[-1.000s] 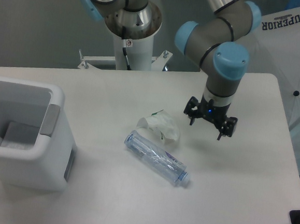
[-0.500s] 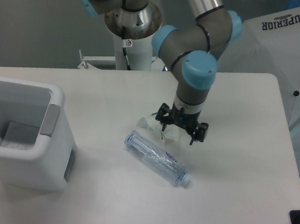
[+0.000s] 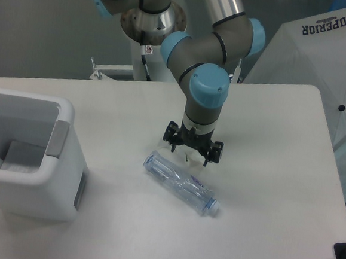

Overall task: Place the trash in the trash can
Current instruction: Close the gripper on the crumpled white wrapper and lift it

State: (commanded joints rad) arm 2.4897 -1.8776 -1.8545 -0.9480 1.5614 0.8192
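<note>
Near the middle of the white table (image 3: 264, 190), the gripper (image 3: 192, 149) hangs directly over the crumpled paper wrapper (image 3: 188, 159), hiding nearly all of it; only a small white scrap shows below and between the two black fingers. The fingers are spread apart, one on each side of the wrapper, and they grip nothing. Whether their tips touch the paper or the table cannot be told from this view.

Just in front of the gripper lies the clear plastic bottle (image 3: 181, 182), crushed and on its side. It runs at a slant, with its broad base toward the left and its cap end toward the lower right, and a bluish label shows near the cap end. Bottle and gripper sit close together but apart.

The white trash can (image 3: 49, 174) stands at the left edge of the table, well apart from both pieces of trash. It is upright, with a grey panel on its side.
</note>
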